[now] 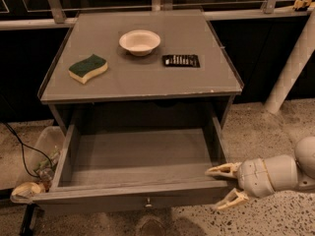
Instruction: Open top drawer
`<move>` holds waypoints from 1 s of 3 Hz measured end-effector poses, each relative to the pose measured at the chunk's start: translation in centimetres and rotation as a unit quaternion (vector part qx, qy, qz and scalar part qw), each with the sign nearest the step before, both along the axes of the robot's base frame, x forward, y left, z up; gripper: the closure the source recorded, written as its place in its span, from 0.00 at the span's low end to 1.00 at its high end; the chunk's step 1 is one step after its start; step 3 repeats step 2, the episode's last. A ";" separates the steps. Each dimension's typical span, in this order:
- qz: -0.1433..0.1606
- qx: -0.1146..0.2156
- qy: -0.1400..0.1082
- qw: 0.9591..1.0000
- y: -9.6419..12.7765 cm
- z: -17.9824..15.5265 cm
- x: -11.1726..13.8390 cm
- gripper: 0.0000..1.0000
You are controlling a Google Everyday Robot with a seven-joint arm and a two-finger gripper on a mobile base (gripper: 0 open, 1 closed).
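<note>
Sitting on the speckled floor [10,166] just left of the top drawer [98,200], a clear plastic bin [42,149] is holding a jumble of small things too unclear to name, and a black cable [17,139] is running down into it. A pale rounded object [23,191] is lying against the drawer's front left corner. The drawer is standing drawn far out of the grey cabinet [147,82]. It is showing a wide grey front with one small round metal knob [147,201] at its centre, and behind that a deep grey box with its flat floor and side walls in plain view.

Above and behind the drawer, on the cabinet's top, a green and yellow sponge [87,68] is lying over the drawer's left part. A white bowl [140,42] is sitting upright over its middle, pale inside showing, and a flat black packet [181,60] is lying just right of the bowl.

At the drawer's front right corner the gripper [212,189] is reaching in from the right, its white arm [275,173] lying low and nearly level. Its two fingers are standing spread apart, released. The upper finger [224,170] is lying along the top of the corner, touching or nearly touching the rim, and the lower one is pointing down past the front's right end. Well right of the drawer, a white post [295,63] is leaning up from the floor.
</note>
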State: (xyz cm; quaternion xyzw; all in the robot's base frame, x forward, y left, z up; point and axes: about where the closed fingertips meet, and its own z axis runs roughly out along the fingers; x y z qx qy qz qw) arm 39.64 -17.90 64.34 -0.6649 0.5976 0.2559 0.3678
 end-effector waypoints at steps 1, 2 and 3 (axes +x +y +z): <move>0.000 0.000 0.000 1.000 0.0 0.0 0.0 0.00; 0.000 0.000 0.000 1.000 0.0 0.0 0.0 0.00; 0.000 0.000 0.000 1.000 0.0 0.0 0.0 0.00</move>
